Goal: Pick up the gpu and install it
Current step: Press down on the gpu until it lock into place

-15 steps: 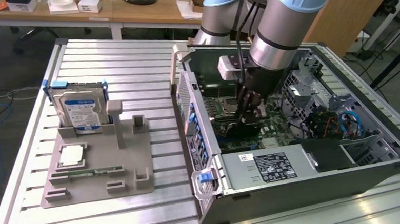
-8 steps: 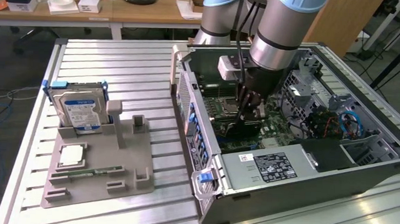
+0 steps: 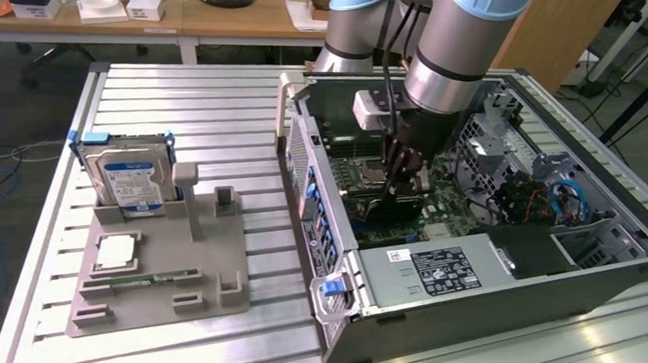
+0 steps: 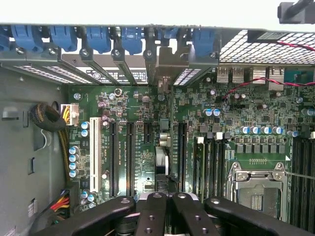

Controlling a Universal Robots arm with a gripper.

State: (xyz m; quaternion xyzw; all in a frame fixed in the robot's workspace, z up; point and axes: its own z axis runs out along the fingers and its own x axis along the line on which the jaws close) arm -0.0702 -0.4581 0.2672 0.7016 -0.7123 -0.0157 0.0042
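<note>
pincer point(image 4: 162, 206) is down inside the open PC case point(image 3: 497, 274), fingers point(image 4: 150, 216) pressed together on the top edge of the gpu point(image 4: 162, 162), which stands edge-on and upright over the motherboard point(image 4: 246, 108), in line with the expansion slots point(image 4: 129, 157) and its metal bracket end toward the rear slot covers point(image 4: 167, 59); can't tell from these views whether its connector is already seated in a slot or just above it. exterior view shows the arm point(image 3: 453, 47) reaching straight down into the case, card mostly hidden behind the pincer point(image 3: 404, 181). Parts holder point(image 3: 164, 273) on the table point(image 3: 195, 100) at the exterior view's left carries the hard drive point(image 3: 130, 180) and a memory stick point(image 3: 142, 278). Handling call: card looks thin, rigid and light, but fragile — flat board with exposed components, so it won't tolerate twisting or side load. Best hold is the bare top edge near mid-length, squeezing across the thickness, keeping it vertical; off-centre grip would likely let it pivot. Smooth board faces could slip under push-down force
</note>
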